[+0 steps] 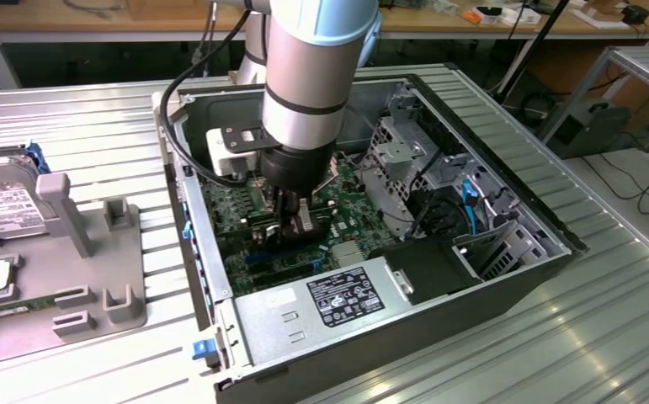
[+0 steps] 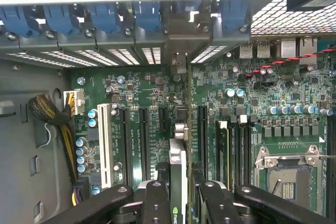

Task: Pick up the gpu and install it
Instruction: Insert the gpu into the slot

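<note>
The arm reaches down into the open computer case (image 1: pixel 504 210) on the counter (image 1: pixel 593 337). Its tool (image 2: pixel 180 190) is clamped on the gpu (image 2: pixel 177 166), which stands on edge over the motherboard (image 2: pixel 136 108), its bracket end toward the case's rear slots (image 2: pixel 131 53).

Lower edge of gpu (image 2: pixel 178 182), edge-on between end effector (image 2: pixel 181 203) fingers, cut off.
</note>
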